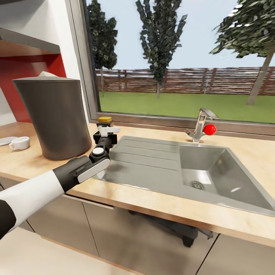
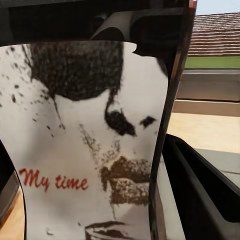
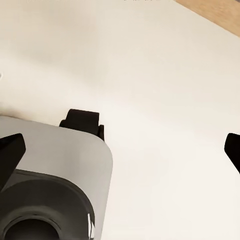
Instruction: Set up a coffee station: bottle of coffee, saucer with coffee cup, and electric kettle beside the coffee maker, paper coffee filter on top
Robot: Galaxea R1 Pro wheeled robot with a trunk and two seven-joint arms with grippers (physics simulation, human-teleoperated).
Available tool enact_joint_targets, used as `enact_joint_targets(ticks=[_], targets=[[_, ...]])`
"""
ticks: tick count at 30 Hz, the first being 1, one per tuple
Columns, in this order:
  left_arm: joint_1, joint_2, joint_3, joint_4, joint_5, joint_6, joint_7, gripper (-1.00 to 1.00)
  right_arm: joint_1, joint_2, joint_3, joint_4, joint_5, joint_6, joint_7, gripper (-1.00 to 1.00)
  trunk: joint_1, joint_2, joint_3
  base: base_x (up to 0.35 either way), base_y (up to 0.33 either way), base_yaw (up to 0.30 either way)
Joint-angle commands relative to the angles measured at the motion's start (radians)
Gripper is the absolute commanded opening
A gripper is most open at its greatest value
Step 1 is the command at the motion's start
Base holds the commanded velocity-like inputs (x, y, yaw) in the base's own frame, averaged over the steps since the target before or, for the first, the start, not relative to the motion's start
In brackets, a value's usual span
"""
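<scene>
We see the countertop (image 1: 160,204) with a steel sink (image 1: 172,168) and a red-knobbed tap (image 1: 201,130) under the window, and the tall coffee maker (image 1: 53,114) beside the sink with a tan paper filter (image 1: 47,74) peeking over its top. Our left gripper (image 1: 105,132) is clamped on the bottle of coffee (image 1: 104,120) (its label crowds the left wrist view), held just right of the coffee maker with only the yellow lid showing. The coffee cup (image 1: 20,143) sits beside the cut-off saucer (image 1: 5,140), and our right gripper (image 3: 125,150) has its fingertips spread wide over pale floor.

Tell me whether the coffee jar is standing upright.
Upright: the bottle of coffee shows its yellow lid on top, behind the left gripper, on the kitchen countertop.
</scene>
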Motion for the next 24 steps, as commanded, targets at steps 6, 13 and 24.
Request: enact_joint_targets(ticks=[6, 13, 24], targets=[[-0.002, 0.001, -0.002, -0.002, 0.000, 0.005, 0.005, -1.00, -0.001, 0.000, 0.004, 0.001, 0.002, -0.003, 0.000, 1.00, 0.000, 0.000, -0.001, 0.065, 0.046, 0.000], [-0.002, 0.001, -0.002, -0.002, 0.000, 0.005, 0.005, -1.00, -0.001, 0.000, 0.004, 0.001, 0.002, -0.003, 0.000, 1.00, 0.000, 0.000, -0.001, 0.068, 0.056, 0.000], [-0.002, 0.001, -0.002, -0.002, 0.000, 0.007, 0.005, -1.00, -0.001, 0.000, 0.004, 0.001, 0.002, -0.003, 0.000, 1.00, 0.000, 0.000, -0.001, 0.072, 0.047, 0.000]])
